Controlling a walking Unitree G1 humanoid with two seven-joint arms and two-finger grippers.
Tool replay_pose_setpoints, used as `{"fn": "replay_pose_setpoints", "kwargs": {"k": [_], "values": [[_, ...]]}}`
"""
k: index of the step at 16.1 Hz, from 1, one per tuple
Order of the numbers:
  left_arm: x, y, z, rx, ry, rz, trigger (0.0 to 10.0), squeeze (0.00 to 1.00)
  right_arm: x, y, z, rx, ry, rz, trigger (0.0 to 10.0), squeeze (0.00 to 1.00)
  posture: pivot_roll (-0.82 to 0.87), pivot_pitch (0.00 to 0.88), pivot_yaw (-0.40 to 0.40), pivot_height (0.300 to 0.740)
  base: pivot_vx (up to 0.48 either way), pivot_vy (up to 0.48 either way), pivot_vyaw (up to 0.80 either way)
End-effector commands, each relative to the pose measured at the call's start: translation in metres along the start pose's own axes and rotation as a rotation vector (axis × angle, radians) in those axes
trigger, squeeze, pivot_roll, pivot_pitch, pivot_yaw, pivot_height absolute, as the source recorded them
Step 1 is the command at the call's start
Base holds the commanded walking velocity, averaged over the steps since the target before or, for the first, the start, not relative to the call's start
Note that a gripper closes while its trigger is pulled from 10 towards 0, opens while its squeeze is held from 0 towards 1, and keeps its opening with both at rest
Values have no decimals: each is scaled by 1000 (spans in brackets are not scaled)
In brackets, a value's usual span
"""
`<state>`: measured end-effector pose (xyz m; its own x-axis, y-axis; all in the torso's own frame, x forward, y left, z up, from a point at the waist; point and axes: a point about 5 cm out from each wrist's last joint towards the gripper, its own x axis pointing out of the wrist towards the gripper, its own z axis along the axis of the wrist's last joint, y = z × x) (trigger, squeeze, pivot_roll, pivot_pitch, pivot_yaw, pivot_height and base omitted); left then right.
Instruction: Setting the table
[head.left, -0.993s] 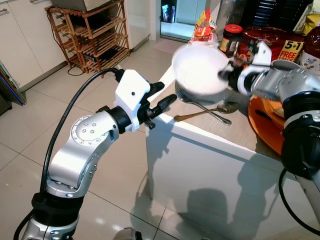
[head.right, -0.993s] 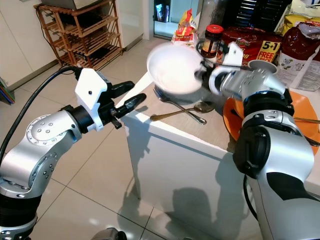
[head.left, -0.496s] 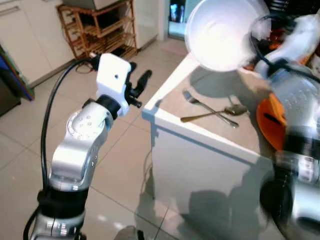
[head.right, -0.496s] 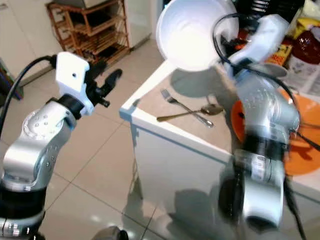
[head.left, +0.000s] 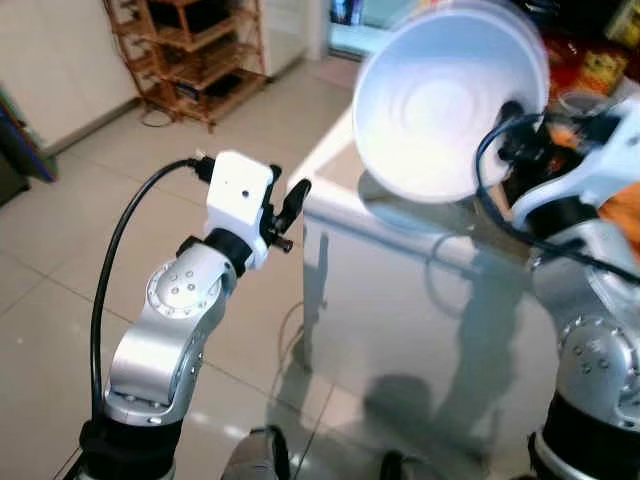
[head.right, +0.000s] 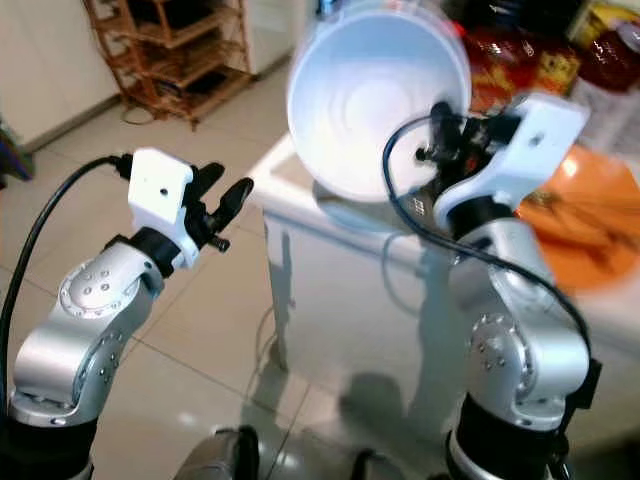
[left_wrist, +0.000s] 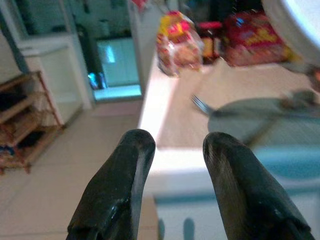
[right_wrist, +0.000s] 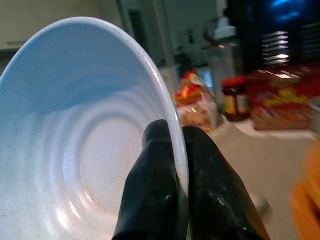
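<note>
My right gripper (head.right: 445, 115) is shut on the rim of a white bowl (head.left: 450, 100). It holds the bowl high above the near corner of the white table (head.left: 335, 205), tilted so its empty inside faces me. In the right wrist view one finger (right_wrist: 155, 165) lies inside the bowl (right_wrist: 75, 140) and the other outside the rim. My left gripper (head.left: 290, 205) hovers open beside the table's left corner with nothing between its fingers (left_wrist: 125, 170). A fork (left_wrist: 200, 104) lies on the table top (left_wrist: 170, 125). An orange plate (head.right: 590, 230) sits at the table's right.
Food packets (left_wrist: 177, 42), a dark jar (left_wrist: 205, 40) and red packs (left_wrist: 255, 32) stand along the table's far side. A wooden rack (head.left: 200, 50) stands against the far wall on the left. Tiled floor (head.left: 80, 250) lies to the left of the table.
The right gripper has raised the bowl from just above the table to high up and tipped it toward me. The camera view has shifted. The left gripper stays open by the corner.
</note>
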<state>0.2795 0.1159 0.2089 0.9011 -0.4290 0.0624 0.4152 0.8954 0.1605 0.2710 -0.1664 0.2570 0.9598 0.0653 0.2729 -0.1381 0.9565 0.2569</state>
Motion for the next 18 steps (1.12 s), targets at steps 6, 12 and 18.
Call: {"fn": "replay_pose_setpoints", "kwargs": {"k": [6,12,18], "values": [[-9,1,-18,-52,41,114,10000,0,-44,-5,-31,-211,120,-57,10000,0,-48,141,-13,740,-114,0,0],[-11,1,-33,-25,108,154,10000,0,-42,-9,-61,-153,197,-131,10000,0,3,142,-20,740,0,-377,0],[2,1,-19,-25,77,157,10000,0,-26,-6,-60,-308,148,-106,10000,0,8,128,-11,740,0,-399,0]]}}
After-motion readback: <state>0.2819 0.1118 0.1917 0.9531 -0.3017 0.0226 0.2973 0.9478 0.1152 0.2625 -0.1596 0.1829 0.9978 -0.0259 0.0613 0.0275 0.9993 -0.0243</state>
